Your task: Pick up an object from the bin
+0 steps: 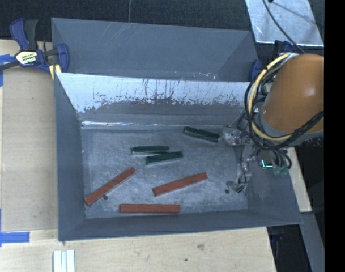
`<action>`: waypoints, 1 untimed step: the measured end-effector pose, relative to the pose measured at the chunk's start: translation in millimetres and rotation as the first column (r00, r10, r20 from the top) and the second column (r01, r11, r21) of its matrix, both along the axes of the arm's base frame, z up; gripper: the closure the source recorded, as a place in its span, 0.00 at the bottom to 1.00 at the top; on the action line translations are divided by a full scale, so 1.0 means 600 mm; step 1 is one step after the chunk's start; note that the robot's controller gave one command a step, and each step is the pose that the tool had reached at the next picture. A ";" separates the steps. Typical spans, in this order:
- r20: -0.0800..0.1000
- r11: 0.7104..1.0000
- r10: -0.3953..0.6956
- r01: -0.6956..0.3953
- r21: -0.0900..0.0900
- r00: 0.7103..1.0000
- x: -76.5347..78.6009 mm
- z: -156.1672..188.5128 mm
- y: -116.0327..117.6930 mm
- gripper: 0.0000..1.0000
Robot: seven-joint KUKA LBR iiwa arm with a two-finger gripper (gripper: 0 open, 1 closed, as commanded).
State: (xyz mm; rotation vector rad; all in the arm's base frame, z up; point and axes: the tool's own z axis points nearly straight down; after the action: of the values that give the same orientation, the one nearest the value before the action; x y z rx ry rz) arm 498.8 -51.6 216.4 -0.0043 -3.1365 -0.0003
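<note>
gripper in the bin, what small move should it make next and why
Probably a short shift toward the middle of the bin, to above the nearest brown stick. The gripper sits at the view's right end of the floor over bare metal, apart from every stick, and that stick's end lies closest to it of the brown ones.

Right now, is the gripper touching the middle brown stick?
Apart. The camera view shows bare bin floor between the gripper and the middle brown stick.

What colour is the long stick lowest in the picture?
The stick is reddish brown, like a brick. The camera view shows it plainly.
</note>
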 end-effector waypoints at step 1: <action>0.001 0.981 0.195 -0.195 0.001 0.981 0.014 -0.235 0.004 0.00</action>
State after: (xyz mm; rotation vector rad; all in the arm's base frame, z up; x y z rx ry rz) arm 507.3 -49.2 75.4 0.3031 -3.1222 -0.0012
